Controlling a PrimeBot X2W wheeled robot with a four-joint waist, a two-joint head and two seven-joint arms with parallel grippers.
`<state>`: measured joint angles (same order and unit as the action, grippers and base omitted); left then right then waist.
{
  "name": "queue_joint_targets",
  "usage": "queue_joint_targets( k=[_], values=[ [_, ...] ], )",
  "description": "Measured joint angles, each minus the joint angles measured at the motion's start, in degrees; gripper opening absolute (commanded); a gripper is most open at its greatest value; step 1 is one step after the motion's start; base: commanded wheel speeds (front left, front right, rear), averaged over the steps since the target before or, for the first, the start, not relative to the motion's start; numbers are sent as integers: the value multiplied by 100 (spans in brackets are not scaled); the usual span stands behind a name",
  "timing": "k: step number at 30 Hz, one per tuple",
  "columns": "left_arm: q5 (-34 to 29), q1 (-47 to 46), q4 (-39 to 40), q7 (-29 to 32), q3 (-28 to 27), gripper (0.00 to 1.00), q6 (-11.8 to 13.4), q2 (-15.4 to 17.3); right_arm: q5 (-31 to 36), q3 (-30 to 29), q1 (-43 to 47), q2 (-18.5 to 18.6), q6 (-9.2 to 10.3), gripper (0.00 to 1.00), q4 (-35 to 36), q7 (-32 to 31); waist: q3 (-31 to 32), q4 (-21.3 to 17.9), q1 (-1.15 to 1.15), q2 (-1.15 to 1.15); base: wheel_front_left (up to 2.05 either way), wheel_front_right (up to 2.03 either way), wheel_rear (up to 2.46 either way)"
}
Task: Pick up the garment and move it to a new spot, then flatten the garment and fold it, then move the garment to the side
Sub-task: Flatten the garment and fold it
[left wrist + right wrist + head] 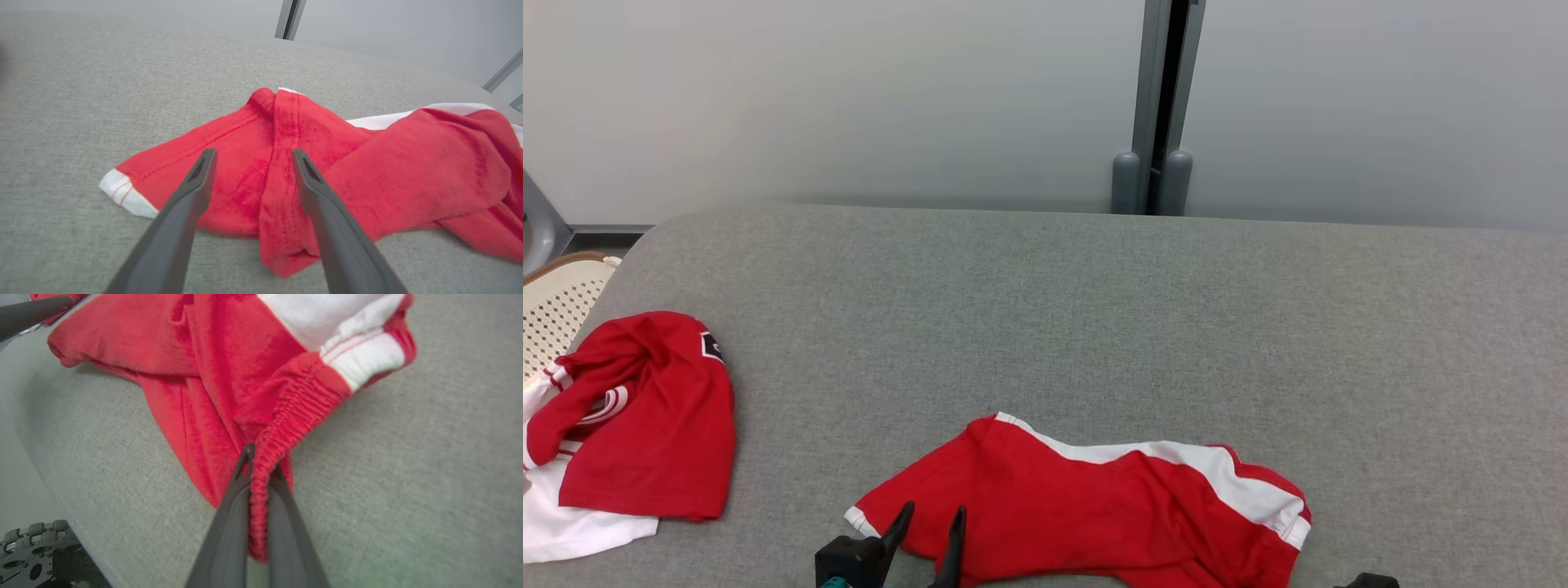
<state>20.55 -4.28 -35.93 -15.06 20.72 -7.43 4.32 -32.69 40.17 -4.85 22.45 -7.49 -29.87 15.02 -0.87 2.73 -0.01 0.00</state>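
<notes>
My left hand stands wide open over the near left part of the red garment. In the left wrist view a stitched seam fold runs between its fingers, and the white-hemmed leg opening lies out to the hand's left. I cannot tell whether the fingertips touch the cloth. My right hand is closed on the garment's gathered red waistband, pinched between its fingers and running ahead and to the right towards a white panel. The garment lies crumpled on the grey table, spread from one hand to the other. Well off to the left of my left hand, a second red and white garment lies heaped beside a cream perforated basket
</notes>
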Motion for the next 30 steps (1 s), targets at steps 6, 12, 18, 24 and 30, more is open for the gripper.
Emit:
queue_joint_targets(
  k=[6,12,18,24,30],
  values=[
    [-23,8,-13,0,-63,100,0,22,248,-593,97,-265,-7,100,-456,16,43,-85,0,0,0,0,0],
    [7,-86,69,0,-104,100,0,7,833,-1689,140,-502,-1,100,-193,9,-10,-212,0,0,0,0,0],
    [122,-759,73,0,225,100,0,-48,1581,-2671,337,-799,-1,100,323,9,-129,-270,1,0,0,0,0],
    [365,-1630,-848,292,649,100,0,-82,2017,-2984,422,-1078,-1,100,656,9,-285,-345,1,0,0,0,0],
    [490,-2086,-1729,693,799,100,0,-100,2298,-3275,417,-1238,-1,100,943,9,-414,-450,1,0,0,0,0]
  ],
)
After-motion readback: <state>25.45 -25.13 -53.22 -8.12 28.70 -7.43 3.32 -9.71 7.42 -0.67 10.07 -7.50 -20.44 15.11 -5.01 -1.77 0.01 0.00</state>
